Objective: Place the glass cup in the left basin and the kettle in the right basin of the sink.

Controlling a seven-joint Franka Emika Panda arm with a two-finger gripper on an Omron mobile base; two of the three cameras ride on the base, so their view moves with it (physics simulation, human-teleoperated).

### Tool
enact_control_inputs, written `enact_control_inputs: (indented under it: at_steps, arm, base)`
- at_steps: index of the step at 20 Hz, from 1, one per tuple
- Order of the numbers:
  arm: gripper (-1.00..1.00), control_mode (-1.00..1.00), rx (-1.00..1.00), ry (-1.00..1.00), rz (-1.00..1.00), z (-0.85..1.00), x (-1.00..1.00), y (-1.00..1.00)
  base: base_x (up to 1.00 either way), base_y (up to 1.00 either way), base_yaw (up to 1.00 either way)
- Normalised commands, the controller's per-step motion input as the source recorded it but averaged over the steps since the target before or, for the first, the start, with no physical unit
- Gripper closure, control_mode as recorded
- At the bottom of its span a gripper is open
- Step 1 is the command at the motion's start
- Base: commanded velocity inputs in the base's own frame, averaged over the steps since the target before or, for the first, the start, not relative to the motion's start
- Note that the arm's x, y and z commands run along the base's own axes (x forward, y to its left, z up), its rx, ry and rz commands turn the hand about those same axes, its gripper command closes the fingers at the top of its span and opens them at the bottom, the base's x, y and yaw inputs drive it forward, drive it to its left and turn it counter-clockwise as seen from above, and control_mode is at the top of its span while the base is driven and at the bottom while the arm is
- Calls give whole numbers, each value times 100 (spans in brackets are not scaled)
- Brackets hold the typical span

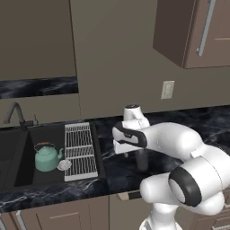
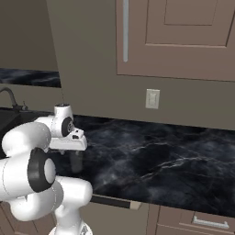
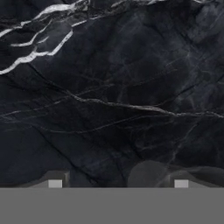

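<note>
The mint-green kettle (image 1: pixel 47 157) stands upright in the right basin (image 1: pixel 28 173) of the black sink, beside its white drain (image 1: pixel 64 165). A strip of the left basin (image 1: pixel 6 150) shows at the picture's edge. On the dark marble counter right of the sink stands the smoky glass cup (image 1: pixel 143 160) (image 2: pixel 75 161), directly under my downward-pointing hand. My gripper (image 3: pixel 117 183) (image 1: pixel 134 154) is open, fingers far apart. In the hand view the cup (image 3: pixel 148 174) sits low between the fingertips (image 3: pixel 180 183), close to the right one and not gripped.
A white wire rack (image 1: pixel 80 151) lies along the sink's right side, between the kettle and the cup. The dark gooseneck faucet (image 1: pixel 15 114) rises behind the sink. The wall carries an outlet (image 1: pixel 167 89) (image 2: pixel 152 98), with cabinets overhead. Marble counter (image 2: pixel 156 156) stretches to the right.
</note>
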Motion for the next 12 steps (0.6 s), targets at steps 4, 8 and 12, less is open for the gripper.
enact_control_inputs:
  at_steps: [4, 8, 12]
  arm:
    - [100, -100, 0, 0, 0, -37, -29, 27]
    - [100, -100, 0, 0, 0, -30, -36, 1]
    - [100, -100, 0, 0, 0, -25, -47, 0]
  base:
    - [0, 0, 0]
    - [0, 0, 0]
    - [0, 0, 0]
